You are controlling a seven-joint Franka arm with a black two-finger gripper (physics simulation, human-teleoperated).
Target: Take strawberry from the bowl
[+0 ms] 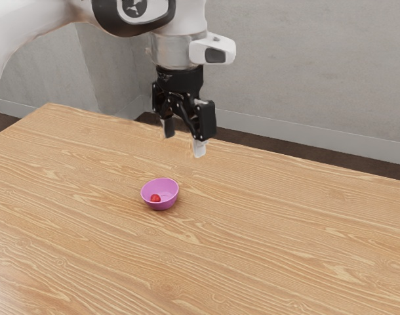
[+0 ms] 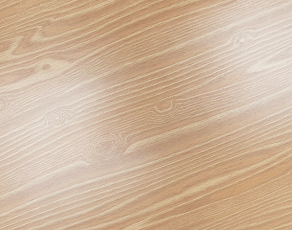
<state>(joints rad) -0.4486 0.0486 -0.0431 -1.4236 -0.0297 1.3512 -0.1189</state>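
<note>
Gripper [image 1: 183, 142], one, black, two-fingered: pointing downward above the far part of the table, its fingers [image 1: 199, 149] spread, with a gap between their pale tips. Wall [image 1: 305, 65], light grey and mottled, running behind everything, with a corner toward the exterior view's left and a pale skirting board [image 1: 298, 136] along its foot; a dark strip of floor [image 1: 252, 141] lies between it and the table's far edge. Table [image 1: 285, 236], wooden, honey-brown, its wavy, streaked grain marked by several knots; the wrist view gives the same grain with soft, whitish patches of sheen. Arm [image 1: 26, 42], white, with a dark band bearing a pale emblem, entering from the exterior view's upper left and carrying the gripper at its end. Bowl [image 1: 161, 205], pinkish purple, round, small, upright on the table, well apart from the gripper, nearer the exterior camera and a little toward the exterior view's left of it. Strawberry [image 1: 155, 199], one, red, the smallest item: lying inside the bowl, on the side toward the exterior view's left, below the level of the far rim.
</note>
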